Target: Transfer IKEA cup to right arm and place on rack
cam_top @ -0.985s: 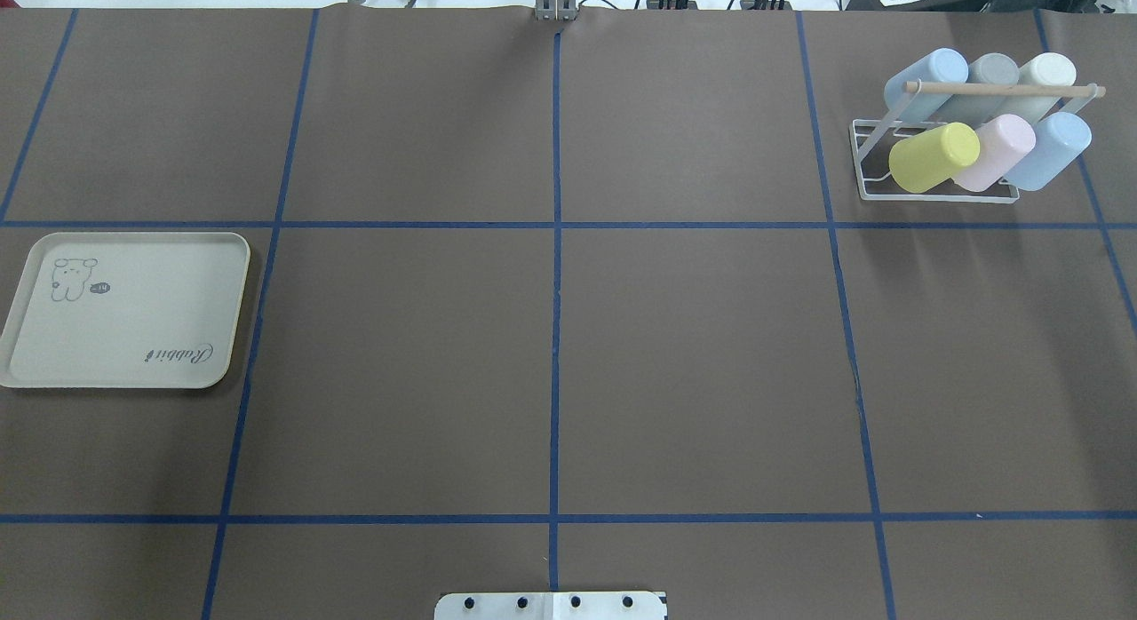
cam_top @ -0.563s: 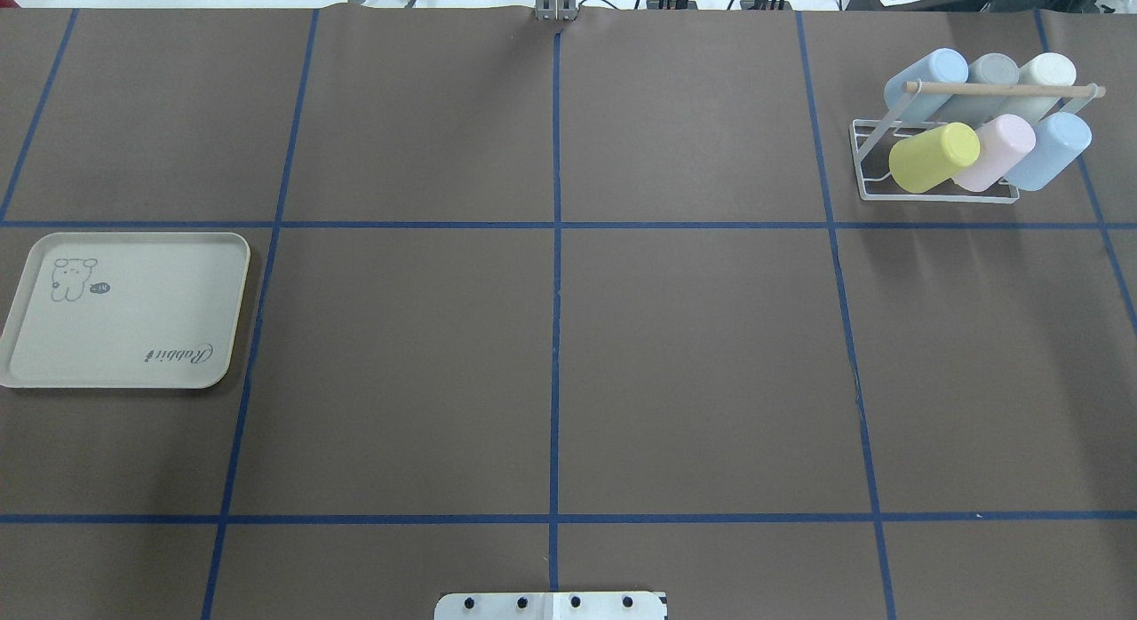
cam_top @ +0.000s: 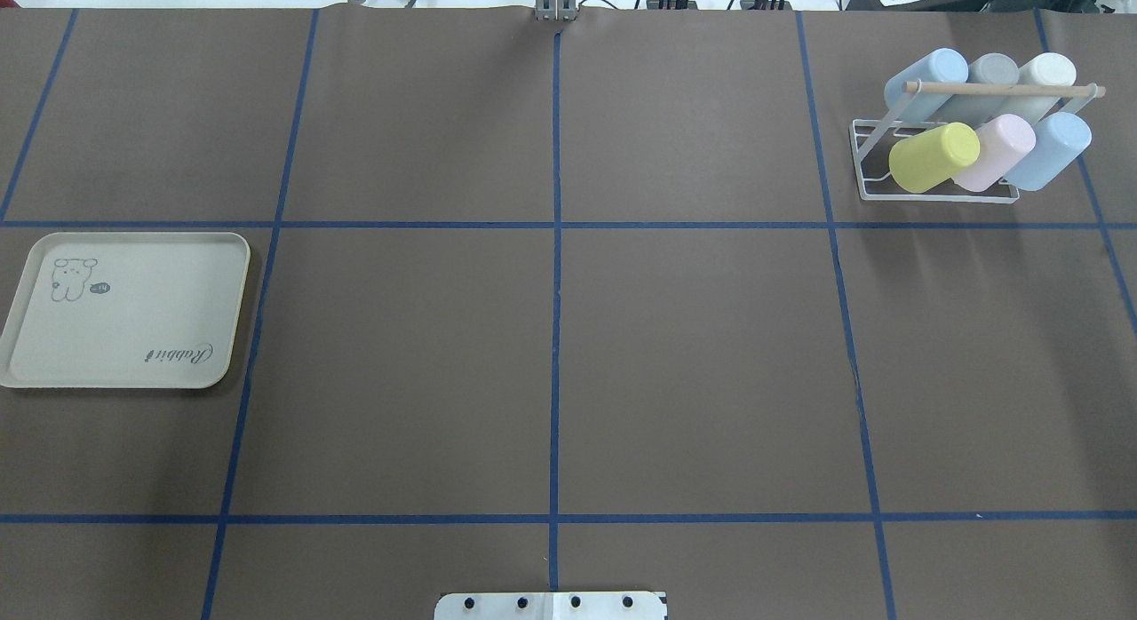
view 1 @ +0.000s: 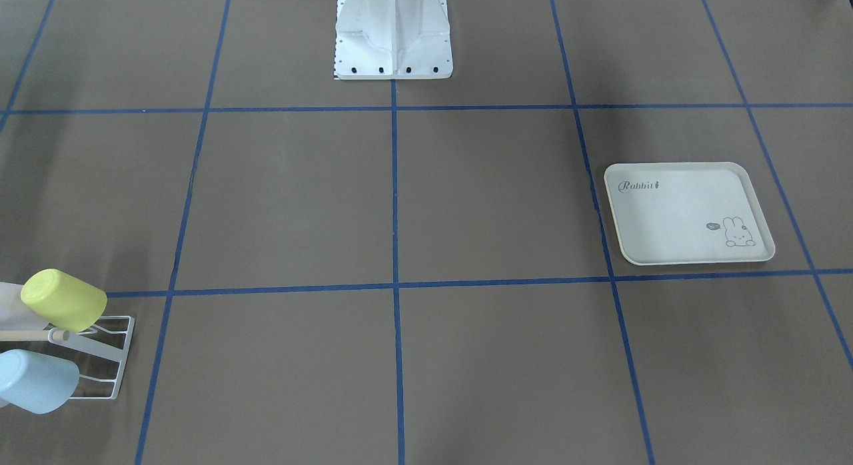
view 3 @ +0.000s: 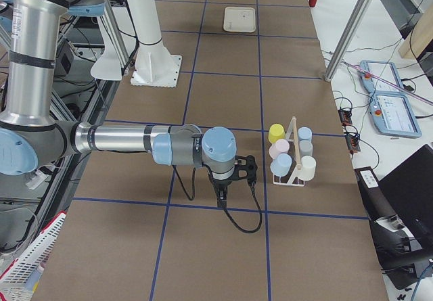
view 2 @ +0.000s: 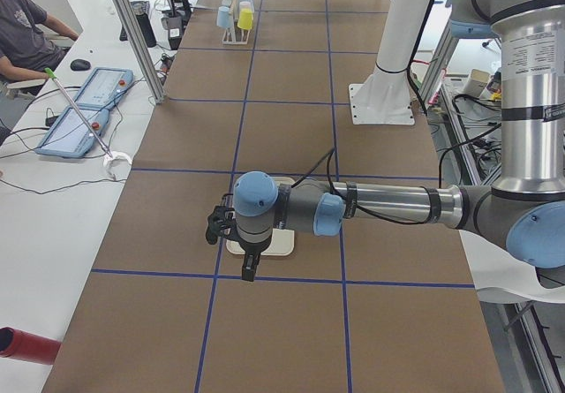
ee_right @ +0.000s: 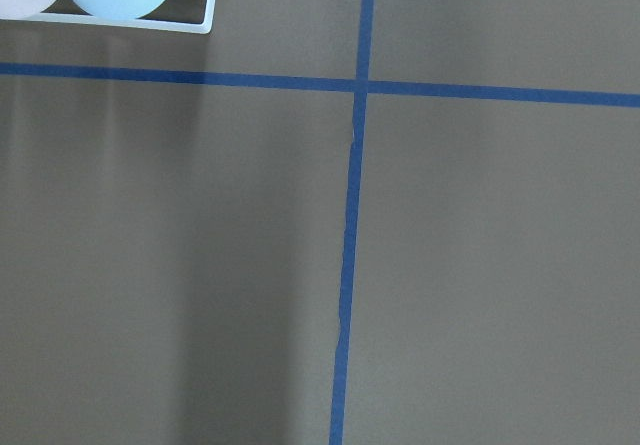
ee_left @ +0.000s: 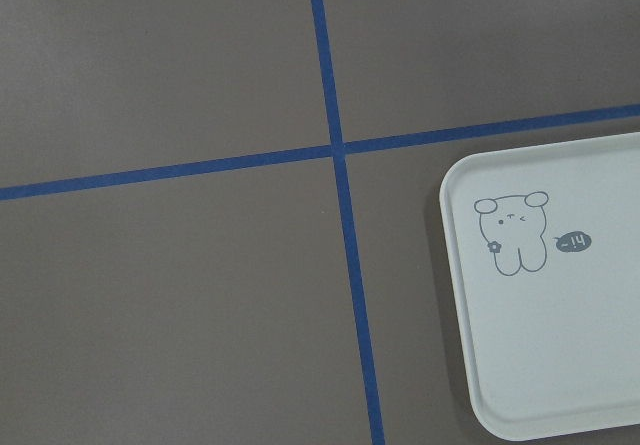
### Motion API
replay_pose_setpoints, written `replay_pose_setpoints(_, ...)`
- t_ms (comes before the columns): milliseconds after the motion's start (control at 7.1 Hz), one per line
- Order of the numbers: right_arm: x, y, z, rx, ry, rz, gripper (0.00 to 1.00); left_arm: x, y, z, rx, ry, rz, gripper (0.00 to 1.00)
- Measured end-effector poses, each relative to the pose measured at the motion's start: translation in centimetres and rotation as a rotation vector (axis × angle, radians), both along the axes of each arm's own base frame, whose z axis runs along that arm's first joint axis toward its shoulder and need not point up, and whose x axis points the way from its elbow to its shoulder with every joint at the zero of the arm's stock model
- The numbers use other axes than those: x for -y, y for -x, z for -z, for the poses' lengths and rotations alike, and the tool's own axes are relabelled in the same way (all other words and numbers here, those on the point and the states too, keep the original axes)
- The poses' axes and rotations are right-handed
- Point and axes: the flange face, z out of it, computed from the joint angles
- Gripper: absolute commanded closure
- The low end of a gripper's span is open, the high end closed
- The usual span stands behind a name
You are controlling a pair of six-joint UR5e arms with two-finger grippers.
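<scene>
**Rack**: white wire frame, standing at the far right corner of the table in the overhead view and carrying a wooden dowel across its top.

**Cups:** six are sitting tilted on the rack, in two rows of three.
- Row nearer the robot: yellow cup, pink cup, light blue cup.
- Far row: pale blue cup, grey cup, cream cup.

Neither arm is carrying a cup.

**Left gripper**: hanging over the table at the edge of the tray. It is showing only in the left side view, so whether its fingers are spread or pressed together cannot be told.

**Right gripper**: hovering near the rack, apart from it. It is showing only in the right side view, so its finger state cannot be told either.

**Tray:** cream, rabbit-printed, lying flat at the table's left edge, well apart from the rack.

**Tape lines**: blue, dividing the brown table into squares.

**Person**: sitting at the side bench in the left side view.
</scene>
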Motion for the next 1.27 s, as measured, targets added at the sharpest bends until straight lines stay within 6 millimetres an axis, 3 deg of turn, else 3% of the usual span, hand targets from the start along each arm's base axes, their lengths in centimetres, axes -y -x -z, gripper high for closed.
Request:
replay_pose_setpoints(845,0.0,0.0,0.2,0.004,-0.007,0.0,0.0,0.3,0.0,0.0,0.003,0.009,0.004,0.0)
replay_pose_setpoints(1267,0.2,0.1,0.4,0.007,-0.019,0.001,0.0,1.0,0.0,-2.1,0.01,0.053,0.005,0.0)
